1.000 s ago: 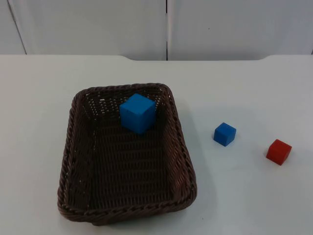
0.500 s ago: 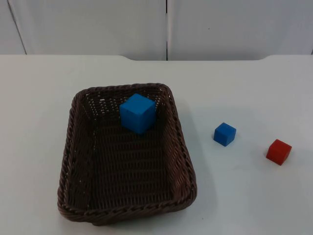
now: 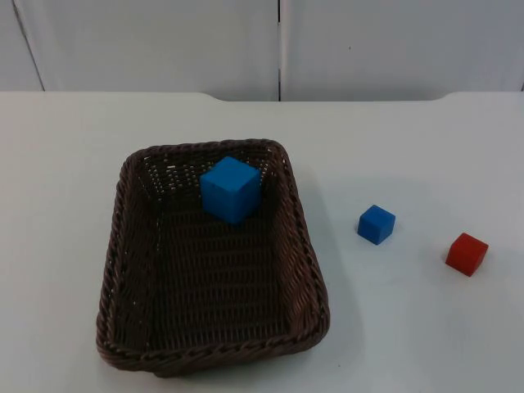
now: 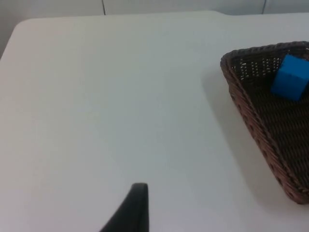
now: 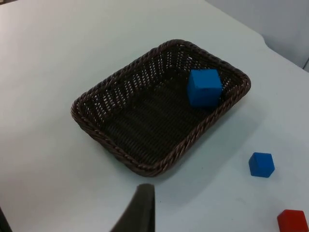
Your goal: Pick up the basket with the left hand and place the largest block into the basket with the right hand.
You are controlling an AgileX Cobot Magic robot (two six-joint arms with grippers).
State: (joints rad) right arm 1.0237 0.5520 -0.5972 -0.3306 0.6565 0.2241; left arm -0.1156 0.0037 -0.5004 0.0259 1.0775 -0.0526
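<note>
On the surface (image 3: 74, 164) | basket (image 3: 131, 270) at rest, big block (image 3: 231, 189) inside by far wall | nothing moved since a second ago | both claws' grip: empty | task looks complete.

White table (image 3: 426, 139) — basket (image 3: 131, 270), three cubes (image 3: 376, 224)

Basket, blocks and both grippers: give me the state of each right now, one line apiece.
Basket: resting flat on the table, upright, not held.
Large blue block: inside the basket, at its far end.
Small blue block: on the table, right of the basket.
Red block: on the table, right of the small blue block.
Left gripper: over bare table, holding nothing.
Right gripper: off the basket, holding nothing.
</note>
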